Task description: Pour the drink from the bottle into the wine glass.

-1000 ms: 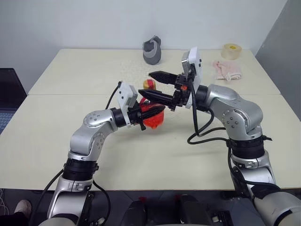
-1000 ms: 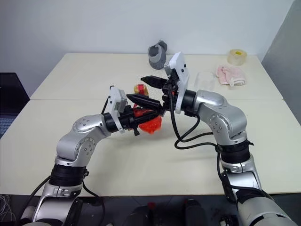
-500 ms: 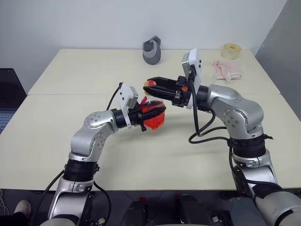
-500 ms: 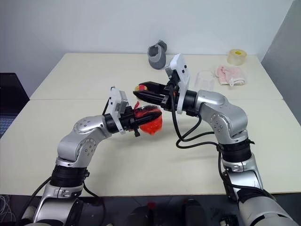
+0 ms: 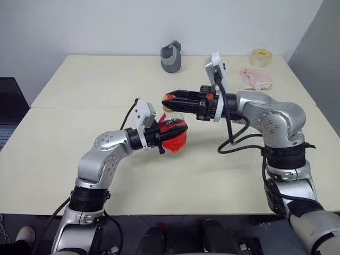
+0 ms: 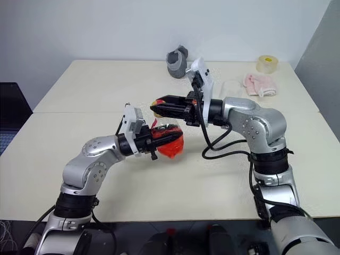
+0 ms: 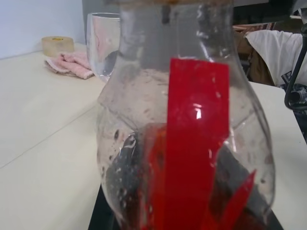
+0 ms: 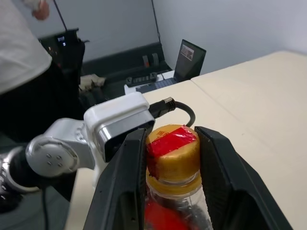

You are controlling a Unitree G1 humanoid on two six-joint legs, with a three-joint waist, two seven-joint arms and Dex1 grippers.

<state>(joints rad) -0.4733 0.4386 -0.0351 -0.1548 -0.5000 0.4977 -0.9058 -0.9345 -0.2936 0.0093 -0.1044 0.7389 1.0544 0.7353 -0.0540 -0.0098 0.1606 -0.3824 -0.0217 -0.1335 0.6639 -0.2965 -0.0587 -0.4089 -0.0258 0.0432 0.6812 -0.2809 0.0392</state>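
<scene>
Left end effector (image 5: 166,134) clamps the upright bottle (image 5: 174,136) by its body above the surface (image 5: 79,85), right end effector (image 8: 173,158) pinching its cap (image 8: 172,152) (wine glass (image 6: 230,88) well behind).

Cream counter (image 5: 79,159) of two slabs butted along a seam, bearing at the far edge a grey jug-like object (image 5: 171,56), a tape roll (image 5: 261,57) in the far right corner, a pink cloth (image 5: 255,78) just beside it, and a wine glass (image 6: 230,89) near the cloth.
</scene>
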